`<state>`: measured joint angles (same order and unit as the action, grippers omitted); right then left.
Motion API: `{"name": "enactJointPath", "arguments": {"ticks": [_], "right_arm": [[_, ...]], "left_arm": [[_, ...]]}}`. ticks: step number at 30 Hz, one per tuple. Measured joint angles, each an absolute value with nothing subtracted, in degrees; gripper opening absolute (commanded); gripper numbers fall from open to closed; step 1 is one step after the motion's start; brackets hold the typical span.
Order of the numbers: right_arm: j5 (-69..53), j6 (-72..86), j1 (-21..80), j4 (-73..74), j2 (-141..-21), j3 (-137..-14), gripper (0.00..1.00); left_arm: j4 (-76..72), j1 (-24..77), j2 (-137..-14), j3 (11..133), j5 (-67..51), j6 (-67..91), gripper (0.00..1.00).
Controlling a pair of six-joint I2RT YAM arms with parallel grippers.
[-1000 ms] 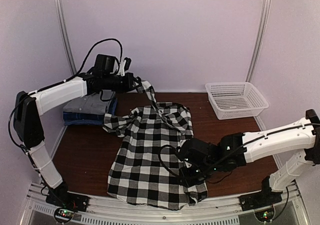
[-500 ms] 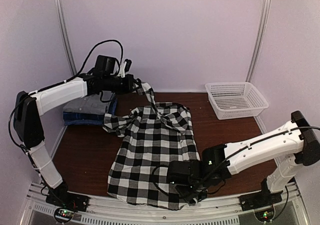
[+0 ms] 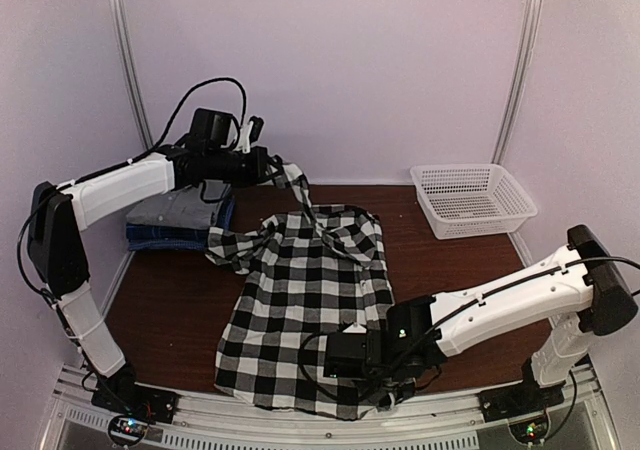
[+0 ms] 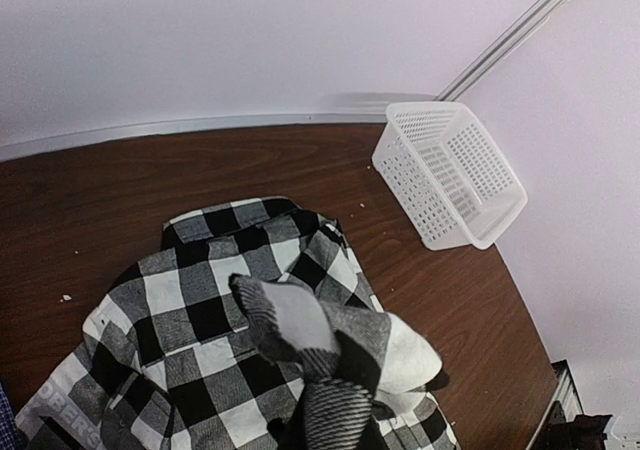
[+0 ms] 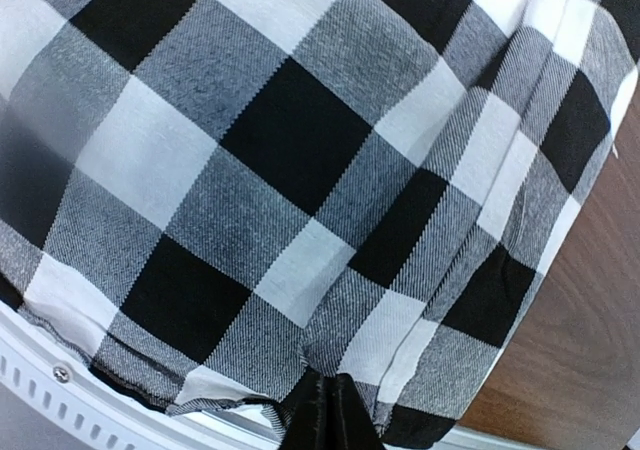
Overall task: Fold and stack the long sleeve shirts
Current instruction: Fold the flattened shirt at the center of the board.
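A black-and-white plaid long sleeve shirt [image 3: 300,300] lies spread on the brown table [image 3: 170,300]. My left gripper [image 3: 278,168] hovers above the back of the table, shut on one sleeve's cuff, which hangs down to the collar. In the left wrist view the bunched cuff [image 4: 335,355] covers the fingers, and the shirt [image 4: 190,310] lies below. My right gripper [image 3: 338,362] is low at the shirt's front hem. Its black fingers [image 5: 322,410] are pressed together and pinch puckered plaid cloth [image 5: 290,170]. Folded grey [image 3: 178,206] and denim [image 3: 165,236] shirts are stacked at the back left.
A white mesh basket [image 3: 472,198] stands at the back right, also visible from the left wrist [image 4: 450,175]. The metal front rail [image 3: 300,428] runs just below the shirt's hem, close to my right gripper. White walls close in the table.
My right arm has slid left along the shirt's front hem, and its gripper has opened and then shut on the cloth. The left arm and lifted cuff have not moved.
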<state>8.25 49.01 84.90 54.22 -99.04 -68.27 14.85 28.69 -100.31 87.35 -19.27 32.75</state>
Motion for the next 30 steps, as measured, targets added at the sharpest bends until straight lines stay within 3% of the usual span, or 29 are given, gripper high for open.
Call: {"name": "enactJointPath", "arguments": {"ticks": [17, 30], "right_arm": [[8.4, 49.0, 84.9, 46.5, -93.3, -68.2, 0.00], [4.3, 45.3, 82.8, 34.2, -95.5, -67.8, 0.00]], "left_arm": [[15.7, 28.6, -101.7, 92.7, -19.3, 32.1, 0.00], [16.8, 25.9, -101.6, 94.1, -18.3, 31.2, 0.00]]}}
